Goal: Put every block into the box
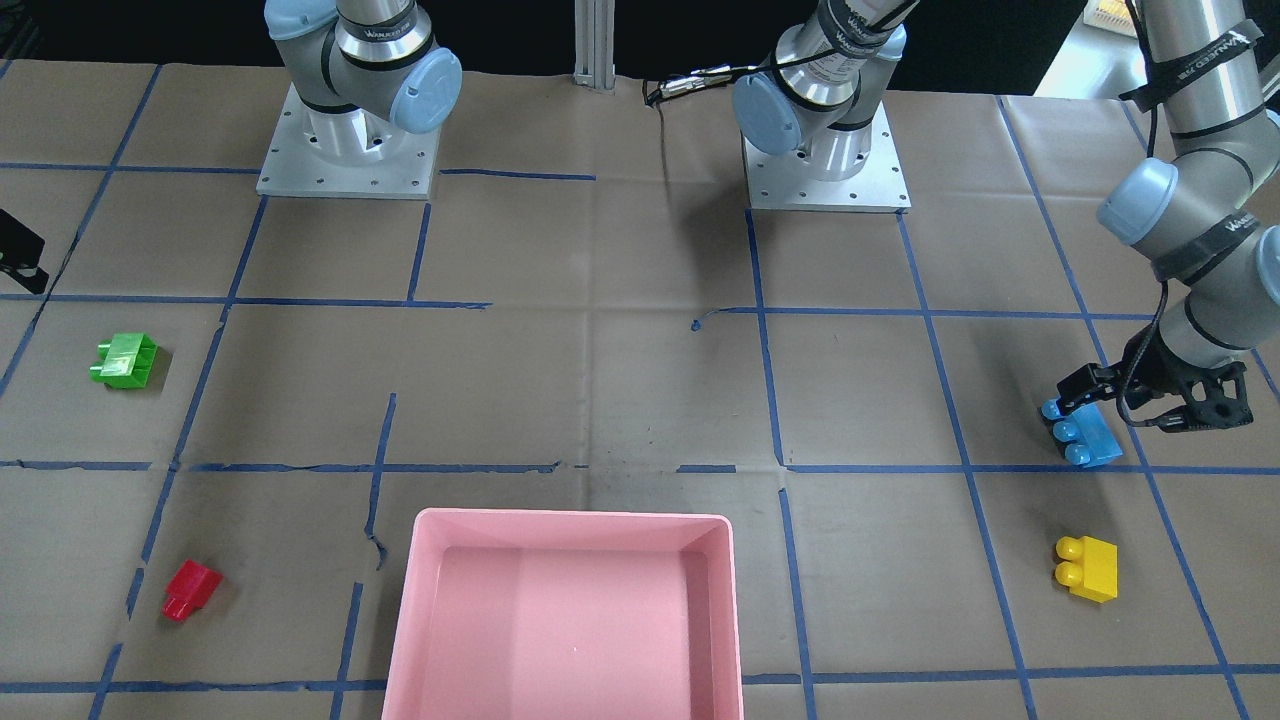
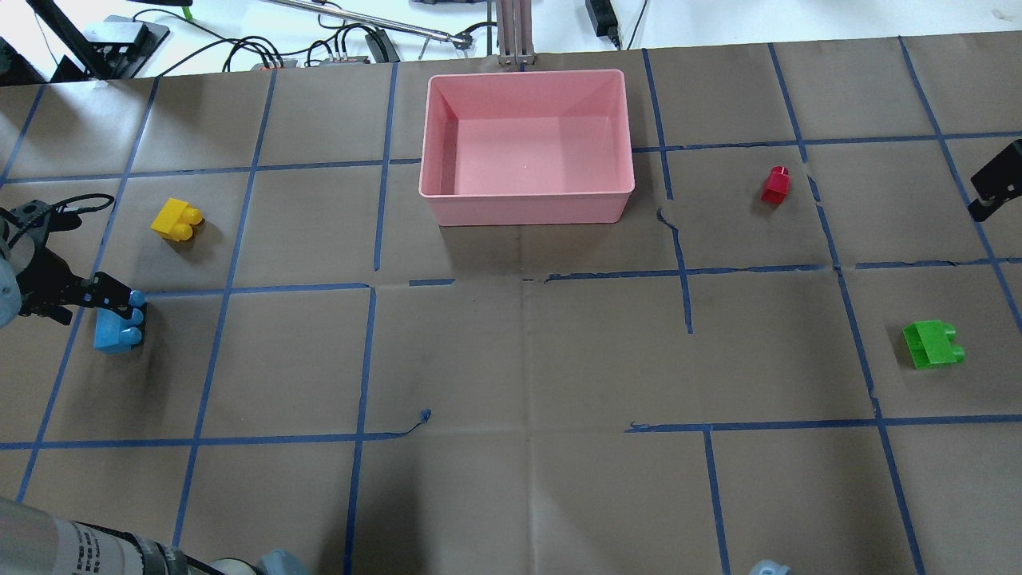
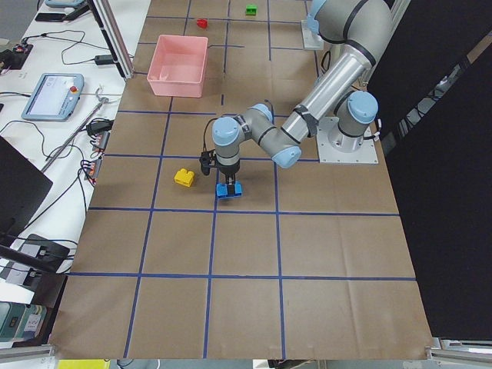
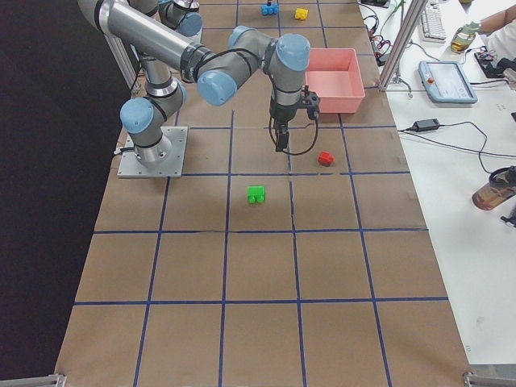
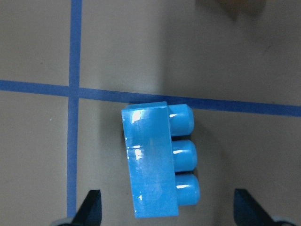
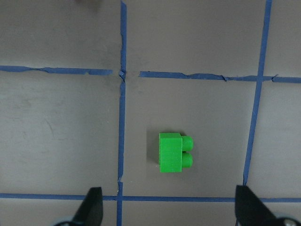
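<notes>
**Setting:** robotics laboratory, bench-top manipulation cell.

**Evidence:**
- Two jointed industrial arms, the left arm (image 3: 338, 77) and the right arm (image 4: 153, 32), each bolted to a metal base plate (image 1: 400, 175) on a shared counter (image 2: 511, 359).
- The counter is sheeted in brown paper and ruled into squares with blue tape (image 2: 319, 165).
- An aluminium-profile post (image 1: 595, 40) stands at the counter's edge.
- A black screen (image 3: 446, 192) closes off the robot's side.
- A white side bench (image 4: 451, 185) carries a teach pendant (image 3: 50, 96) with a screen and a red button.
- Loose cables (image 2: 263, 52) trail along the bench.
</notes>
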`<state>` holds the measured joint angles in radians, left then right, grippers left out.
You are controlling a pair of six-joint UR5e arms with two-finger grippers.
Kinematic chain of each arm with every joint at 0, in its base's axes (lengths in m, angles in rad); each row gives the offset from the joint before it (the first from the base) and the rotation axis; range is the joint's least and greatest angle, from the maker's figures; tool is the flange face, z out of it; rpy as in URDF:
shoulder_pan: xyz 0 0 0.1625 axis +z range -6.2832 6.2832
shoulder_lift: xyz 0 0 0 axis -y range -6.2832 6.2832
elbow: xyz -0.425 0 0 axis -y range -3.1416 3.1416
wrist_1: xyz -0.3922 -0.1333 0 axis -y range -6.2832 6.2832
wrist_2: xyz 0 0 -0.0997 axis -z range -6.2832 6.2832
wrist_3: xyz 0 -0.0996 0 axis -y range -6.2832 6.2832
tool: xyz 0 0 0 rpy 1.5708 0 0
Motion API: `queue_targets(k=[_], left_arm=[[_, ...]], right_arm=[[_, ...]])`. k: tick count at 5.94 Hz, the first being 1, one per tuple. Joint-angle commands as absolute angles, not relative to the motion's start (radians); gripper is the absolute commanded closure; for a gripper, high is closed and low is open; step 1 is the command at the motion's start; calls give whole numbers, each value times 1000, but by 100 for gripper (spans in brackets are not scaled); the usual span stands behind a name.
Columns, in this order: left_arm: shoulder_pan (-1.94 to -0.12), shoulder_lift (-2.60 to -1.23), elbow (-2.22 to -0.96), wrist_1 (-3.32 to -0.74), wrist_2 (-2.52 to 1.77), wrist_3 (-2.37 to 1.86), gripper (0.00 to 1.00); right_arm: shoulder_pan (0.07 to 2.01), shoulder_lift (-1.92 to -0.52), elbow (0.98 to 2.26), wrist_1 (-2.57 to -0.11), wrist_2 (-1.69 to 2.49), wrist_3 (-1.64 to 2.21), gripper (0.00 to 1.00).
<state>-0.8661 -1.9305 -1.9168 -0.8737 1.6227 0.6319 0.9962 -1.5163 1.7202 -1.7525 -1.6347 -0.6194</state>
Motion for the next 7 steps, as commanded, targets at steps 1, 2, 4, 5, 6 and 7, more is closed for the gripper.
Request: queue_targets(k=[1, 2, 4, 5, 6, 7], left_arm=[[-859, -1956, -1920, -859, 1611, 641, 1], [-867, -1962, -1927, -862, 1614, 644, 1], [-865, -1989, -1911, -862, 1621, 652, 1], [-865, -1991, -1911, -864, 1623, 661, 1], [-865, -1999, -1911, -864, 1623, 666, 1], [-865, -2009, -1910, -861, 1618, 667, 7]], right_arm=[[968, -1467, 1855, -1947, -1660, -635, 0], [945, -1427, 1908, -2032, -1654, -675, 0], [919, -1353, 1998, -2165, -1654, -686, 0], [908, -1330, 2026, -2180, -1657, -689, 0], [907, -1315, 2046, -2180, -1661, -687, 0], [904, -1289, 2051, -2196, -1663, -687, 0]])
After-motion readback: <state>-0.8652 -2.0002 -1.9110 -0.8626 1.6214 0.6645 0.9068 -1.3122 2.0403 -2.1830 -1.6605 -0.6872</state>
